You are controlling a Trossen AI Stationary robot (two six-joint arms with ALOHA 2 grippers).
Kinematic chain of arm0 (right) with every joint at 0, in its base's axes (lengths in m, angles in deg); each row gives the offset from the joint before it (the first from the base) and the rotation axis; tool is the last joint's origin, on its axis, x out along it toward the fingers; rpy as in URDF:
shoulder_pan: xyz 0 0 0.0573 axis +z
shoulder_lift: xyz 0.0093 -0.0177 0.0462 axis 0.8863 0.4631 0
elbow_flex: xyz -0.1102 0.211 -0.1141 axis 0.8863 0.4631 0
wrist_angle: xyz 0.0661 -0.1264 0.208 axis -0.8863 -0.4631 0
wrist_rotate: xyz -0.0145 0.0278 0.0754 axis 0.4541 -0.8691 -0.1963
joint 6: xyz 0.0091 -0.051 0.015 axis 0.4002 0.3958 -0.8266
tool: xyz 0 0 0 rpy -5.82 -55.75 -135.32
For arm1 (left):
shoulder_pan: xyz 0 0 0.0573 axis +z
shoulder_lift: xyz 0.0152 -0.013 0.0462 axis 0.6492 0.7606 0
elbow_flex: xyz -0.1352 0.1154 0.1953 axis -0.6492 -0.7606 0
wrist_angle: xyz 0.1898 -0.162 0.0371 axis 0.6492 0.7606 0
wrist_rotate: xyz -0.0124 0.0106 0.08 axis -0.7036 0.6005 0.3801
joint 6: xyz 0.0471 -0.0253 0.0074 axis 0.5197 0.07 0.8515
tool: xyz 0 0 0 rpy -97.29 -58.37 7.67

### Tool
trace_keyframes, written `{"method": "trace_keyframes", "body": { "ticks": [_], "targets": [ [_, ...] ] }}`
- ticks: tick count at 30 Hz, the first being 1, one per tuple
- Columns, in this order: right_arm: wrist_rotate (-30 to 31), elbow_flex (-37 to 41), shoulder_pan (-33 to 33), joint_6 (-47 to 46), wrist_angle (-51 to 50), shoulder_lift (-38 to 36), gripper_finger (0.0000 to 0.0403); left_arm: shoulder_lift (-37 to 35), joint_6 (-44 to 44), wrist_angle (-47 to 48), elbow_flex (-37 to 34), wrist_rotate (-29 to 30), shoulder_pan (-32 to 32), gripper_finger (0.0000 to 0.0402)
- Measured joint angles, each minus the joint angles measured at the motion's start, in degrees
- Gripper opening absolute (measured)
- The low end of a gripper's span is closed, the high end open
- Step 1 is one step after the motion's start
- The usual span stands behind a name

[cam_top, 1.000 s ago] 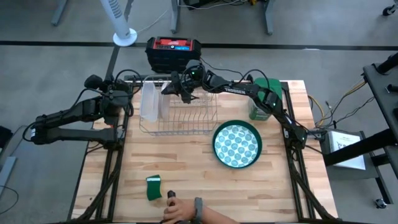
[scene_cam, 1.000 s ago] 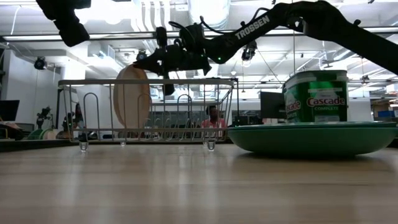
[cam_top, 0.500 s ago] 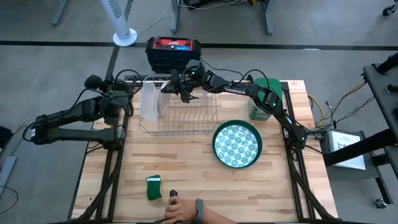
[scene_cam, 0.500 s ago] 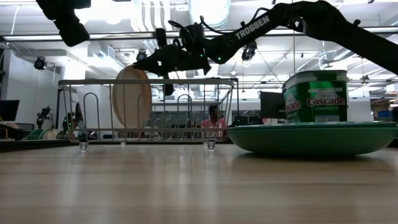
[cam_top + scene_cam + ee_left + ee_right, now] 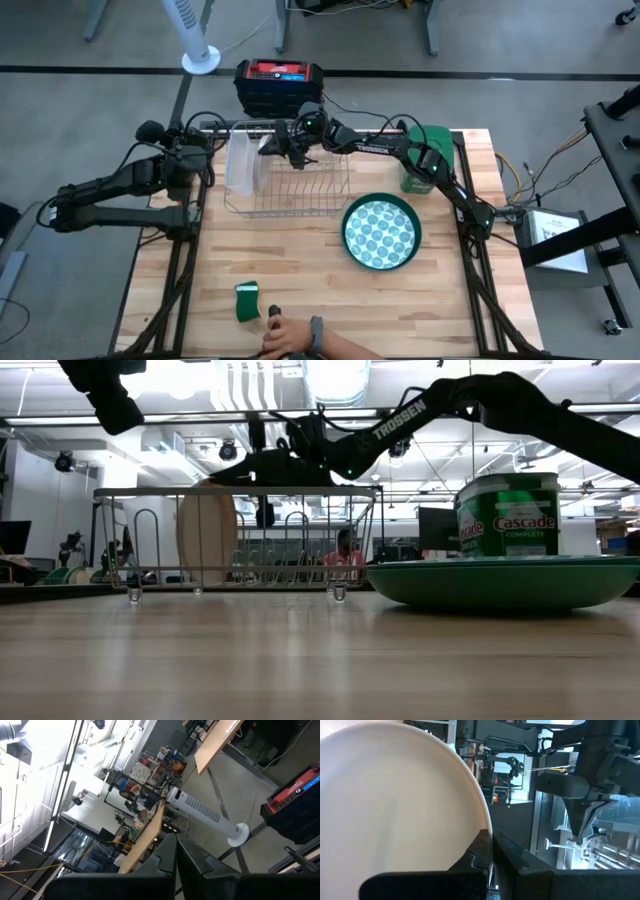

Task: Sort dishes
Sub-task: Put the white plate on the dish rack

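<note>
A whitish plate (image 5: 240, 165) (image 5: 207, 535) stands on edge in the left end of the wire dish rack (image 5: 300, 190). My right gripper (image 5: 272, 145) (image 5: 218, 480) reaches over the rack from the table's right and is shut on the plate's top rim. A stack of plates (image 5: 380, 232) lies flat on the table to the right of the rack, with a dark green rim around a teal patterned face. My left gripper (image 5: 176, 854) is shut on nothing and waits raised beyond the rack's left end (image 5: 190, 158). My right gripper pinches the whitish plate's upper rim (image 5: 487, 831) between its two fingers. The fingers come nearly level from the table's right, over the rack's top wire. The plate stands upright below them with its lower edge down in the rack (image 5: 205, 582).
A green Cascade canister (image 5: 425, 160) (image 5: 508, 515) stands behind the plate stack near the right edge. A small green sponge (image 5: 247, 301) lies near the front edge, with a person's hand (image 5: 295, 340) beside it. Bare wood lies between the rack and the sponge.
My right gripper has tipped closer to level and come down toward the rack's top wire, still shut on the plate's rim. The whitish plate has sunk lower into the rack and stands more upright than before.
</note>
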Motion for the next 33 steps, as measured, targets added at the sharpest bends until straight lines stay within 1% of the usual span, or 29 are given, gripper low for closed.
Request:
{"method": "trace_keyframes", "body": {
  "ticks": [5, 8, 28, 33],
  "targets": [
    [-0.08, -0.02, -0.29, -0.06, -0.12, 0.00, 0.0000, 0.00, -0.56, 0.00, 0.00, -0.01, 0.00, 0.0000],
    [-1.42, -0.09, -0.44, -0.12, -1.35, 0.00, 0.0000, 0.02, -0.57, 0.00, 0.00, -0.02, 0.02, 0.0000],
    [-1.47, -0.09, -0.39, -0.13, -1.75, 0.02, 0.0000, 0.02, -0.59, -0.02, 0.00, -0.02, 0.02, 0.0000],
    [-1.45, -0.09, -0.39, -0.14, -1.74, 0.02, 0.0016, 0.02, -0.81, -0.02, 0.00, -0.03, 0.01, 0.0000]
  ]
}}
